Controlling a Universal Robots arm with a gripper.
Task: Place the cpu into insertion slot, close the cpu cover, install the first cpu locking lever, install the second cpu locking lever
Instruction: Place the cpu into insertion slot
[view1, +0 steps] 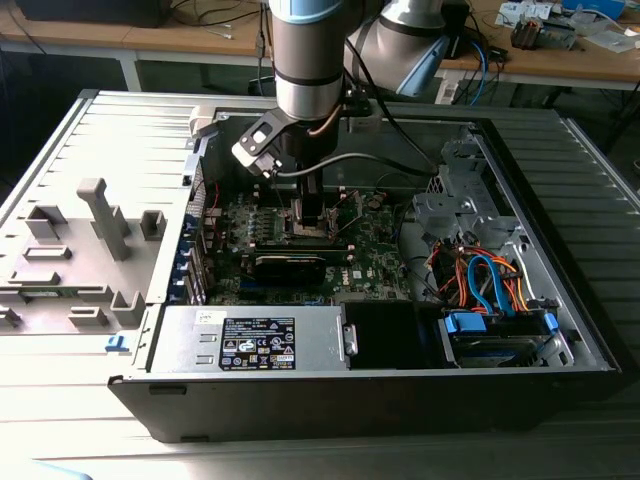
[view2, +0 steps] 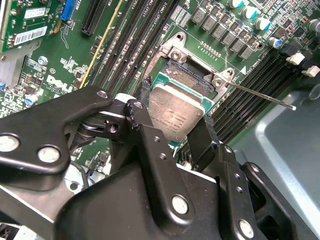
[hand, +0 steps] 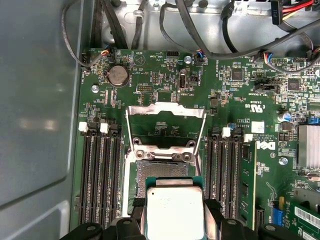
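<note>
Step in hand: seating the cpu (hand: 174, 212) in the insertion slot (hand: 161, 176) of the motherboard (hand: 235, 100). The open computer case (view1: 380, 395) lies on the worktop (view1: 600, 440).

The gripper (view2: 176, 117) is clamped on the cpu by two opposite edges, with the metal top facing the wrist cameras. The chip reads roughly level. In both wrist views the cpu hangs over the middle of the slot, roughly centred, and only a strip of the dark contact field shows past it. Its height above the slot cannot be told.

The cpu cover (hand: 165, 108) stands swung open on one side of the slot, off the contact field. One thin locking lever (view2: 260, 95) juts out from a corner of the slot, released.

Judgement: a good placement means squaring the chip's edges to the slot's silver rim first, then a straight descent with no tilt and no sliding across the contacts. The fingers (view2: 150, 132) want care, because memory sockets (hand: 100, 175) lie just beside the slot on both sides. Release is safe only once the chip lies flat inside the rim.
</note>
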